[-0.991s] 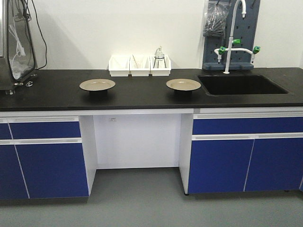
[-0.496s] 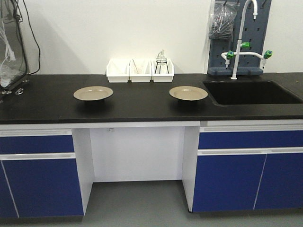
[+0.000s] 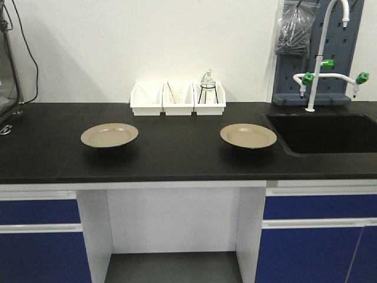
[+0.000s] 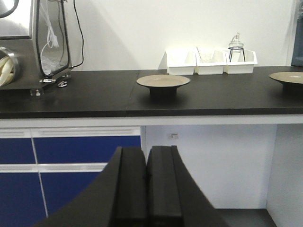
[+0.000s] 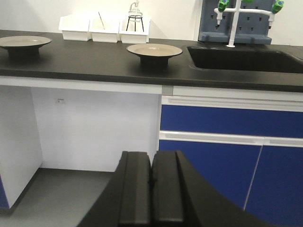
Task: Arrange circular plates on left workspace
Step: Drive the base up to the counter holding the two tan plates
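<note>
Right, two beige plates are sitting on the black bench top (image 3: 177, 159), well apart from each other. The left plate (image 3: 109, 135) lies towards the left end, and the right plate (image 3: 248, 135) is just beside the sink basin (image 3: 330, 134). White bins (image 3: 178, 100) line the wall behind, between the two. Down below bench level, the left gripper (image 4: 147, 153) has its fingers pressed flat together on nothing. The right gripper (image 5: 151, 158) is likewise clamped flush, holding nothing and far from either plate.
</note>
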Robot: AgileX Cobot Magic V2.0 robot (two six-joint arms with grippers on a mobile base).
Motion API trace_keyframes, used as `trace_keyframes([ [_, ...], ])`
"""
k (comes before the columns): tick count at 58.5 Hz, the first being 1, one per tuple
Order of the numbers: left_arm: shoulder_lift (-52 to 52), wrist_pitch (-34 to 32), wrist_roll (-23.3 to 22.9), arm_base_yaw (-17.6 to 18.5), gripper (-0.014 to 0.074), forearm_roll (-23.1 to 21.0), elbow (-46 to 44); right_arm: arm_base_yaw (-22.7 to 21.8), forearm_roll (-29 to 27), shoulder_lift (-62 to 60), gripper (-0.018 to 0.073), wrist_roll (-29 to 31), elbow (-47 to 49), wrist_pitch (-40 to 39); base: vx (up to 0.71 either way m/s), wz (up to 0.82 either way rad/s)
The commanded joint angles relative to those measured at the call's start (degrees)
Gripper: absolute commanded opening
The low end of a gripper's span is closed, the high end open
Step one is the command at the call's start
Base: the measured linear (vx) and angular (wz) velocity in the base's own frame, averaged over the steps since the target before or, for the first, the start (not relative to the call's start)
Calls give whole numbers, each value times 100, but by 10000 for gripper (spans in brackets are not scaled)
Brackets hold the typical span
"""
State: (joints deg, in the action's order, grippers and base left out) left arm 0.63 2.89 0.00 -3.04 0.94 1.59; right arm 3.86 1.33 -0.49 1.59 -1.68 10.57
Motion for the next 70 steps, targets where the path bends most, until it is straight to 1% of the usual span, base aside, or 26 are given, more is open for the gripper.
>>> trace_keyframes([
  [1, 86, -458, 0, 18, 3, -37, 68, -27, 88, -95, 0, -7, -40, -469, 46, 1],
  [70, 86, -458, 0, 18, 3, -37, 68, -27, 88, -95, 0, -7, -40, -469, 43, 1],
])
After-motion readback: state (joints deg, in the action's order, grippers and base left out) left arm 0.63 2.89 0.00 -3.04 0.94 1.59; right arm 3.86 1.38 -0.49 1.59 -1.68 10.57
